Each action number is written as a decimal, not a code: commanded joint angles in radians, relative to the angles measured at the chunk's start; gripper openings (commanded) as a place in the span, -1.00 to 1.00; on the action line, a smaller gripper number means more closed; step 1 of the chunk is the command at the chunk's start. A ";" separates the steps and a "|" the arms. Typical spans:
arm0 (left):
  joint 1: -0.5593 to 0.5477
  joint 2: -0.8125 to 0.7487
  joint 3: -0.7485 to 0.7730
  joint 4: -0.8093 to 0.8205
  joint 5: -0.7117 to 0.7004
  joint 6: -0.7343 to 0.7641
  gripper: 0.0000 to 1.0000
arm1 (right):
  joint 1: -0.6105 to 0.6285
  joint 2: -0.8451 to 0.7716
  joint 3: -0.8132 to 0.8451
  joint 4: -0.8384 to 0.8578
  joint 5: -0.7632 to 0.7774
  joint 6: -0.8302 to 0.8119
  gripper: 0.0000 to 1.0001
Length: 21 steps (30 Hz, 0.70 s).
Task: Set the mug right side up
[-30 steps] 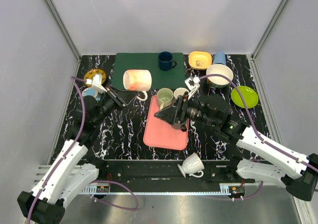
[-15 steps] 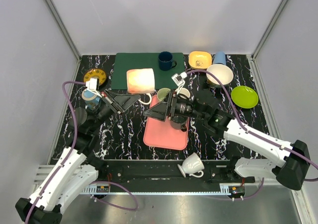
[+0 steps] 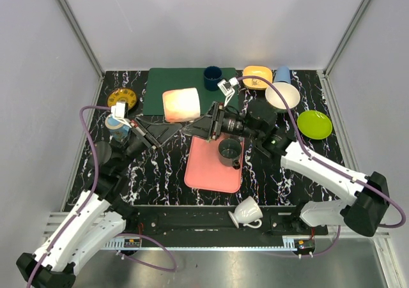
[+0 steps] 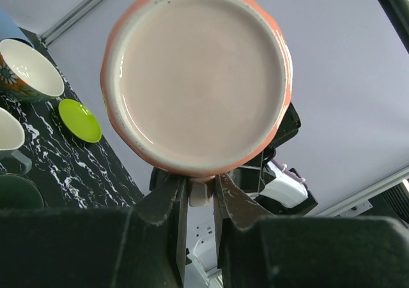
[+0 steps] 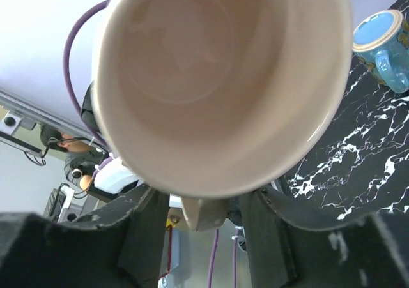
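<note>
The pink mug [image 3: 181,105] hangs on its side above the table's left middle, handle down. My left gripper [image 3: 171,128] is shut on its handle. The left wrist view shows the mug's base [image 4: 198,77], with the handle [image 4: 199,195] pinched in the left gripper [image 4: 199,186]. My right gripper [image 3: 199,127] is at the handle from the other side. The right wrist view looks into the mug's open mouth [image 5: 217,83]. The handle [image 5: 204,214] sits inside the right gripper [image 5: 208,205], whose jaws are half open and closing on it.
A pink tray [image 3: 204,170] holds a dark mug [image 3: 229,150]. A white mug [image 3: 246,211] lies at the front edge. At the back are a green mat [image 3: 153,87], navy mug [image 3: 212,77], yellow bowl [image 3: 255,77], white bowl [image 3: 282,96] and green plate [image 3: 314,124]. A blue mug [image 3: 117,123] stands at the left.
My left gripper rose and kept hold of the mug's handle. My right arm swung left and away, bringing its open jaws around the handle and covering two mugs behind the tray.
</note>
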 commanded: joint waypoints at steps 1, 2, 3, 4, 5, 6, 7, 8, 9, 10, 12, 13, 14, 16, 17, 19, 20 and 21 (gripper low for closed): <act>-0.029 -0.016 0.024 0.114 0.016 0.014 -1.00 | -0.006 0.026 0.060 0.060 -0.061 0.010 -0.05; -0.030 -0.016 0.022 0.116 0.018 0.016 -1.00 | -0.006 0.029 0.060 0.061 -0.064 0.014 -0.11; -0.033 -0.013 0.022 0.117 0.021 0.016 -1.00 | -0.006 0.032 0.062 0.063 -0.069 0.014 -0.18; -0.036 -0.011 0.021 0.119 0.021 0.016 -1.00 | -0.006 0.036 0.065 0.064 -0.080 0.018 -0.32; -0.040 -0.013 0.019 0.122 0.021 0.016 -1.00 | -0.006 0.039 0.065 0.069 -0.087 0.021 -0.42; -0.044 -0.008 0.021 0.122 0.023 0.019 -1.00 | -0.008 0.046 0.066 0.081 -0.097 0.026 -0.51; -0.046 -0.008 0.019 0.122 0.024 0.020 -1.00 | -0.008 0.052 0.065 0.092 -0.118 0.032 -0.58; -0.049 -0.008 0.015 0.122 0.024 0.020 -1.00 | -0.009 0.056 0.065 0.107 -0.136 0.044 -0.83; -0.049 -0.007 0.013 0.122 0.027 0.025 -1.00 | -0.009 0.065 0.065 0.124 -0.155 0.052 -0.95; -0.049 -0.007 0.013 0.120 0.030 0.026 -1.00 | -0.011 0.069 0.071 0.124 -0.187 0.056 -1.00; -0.049 -0.007 0.012 0.108 0.029 0.037 -1.00 | -0.011 0.066 0.071 0.117 -0.213 0.055 -1.00; -0.049 -0.008 0.013 0.088 0.032 0.040 -1.00 | -0.011 0.058 0.066 0.103 -0.216 0.035 -1.00; -0.050 -0.010 0.018 0.073 0.029 0.049 -0.96 | -0.011 0.047 0.063 0.080 -0.206 0.021 -1.00; -0.050 -0.023 0.024 0.001 0.000 0.089 -0.37 | -0.011 0.009 0.062 -0.008 -0.183 -0.037 -1.00; -0.049 -0.030 0.031 -0.025 -0.014 0.105 -0.14 | -0.014 -0.008 0.058 -0.032 -0.170 -0.052 -1.00; -0.047 -0.056 0.047 -0.111 -0.062 0.157 0.38 | -0.017 -0.055 0.057 -0.124 -0.131 -0.110 -1.00; -0.047 -0.065 0.056 -0.148 -0.080 0.175 0.49 | -0.019 -0.071 0.058 -0.152 -0.115 -0.124 -1.00; -0.047 -0.082 0.067 -0.194 -0.130 0.213 0.57 | -0.020 -0.098 0.060 -0.214 -0.083 -0.141 -1.00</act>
